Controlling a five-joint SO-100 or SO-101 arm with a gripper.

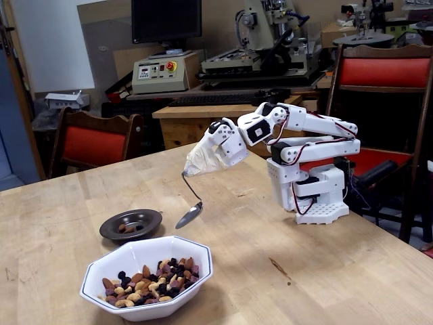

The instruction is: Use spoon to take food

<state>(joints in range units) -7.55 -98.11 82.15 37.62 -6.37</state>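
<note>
The wooden table [284,284] bears a white bowl [145,257], a dark dish [130,224] and the arm's base [316,200].
</note>
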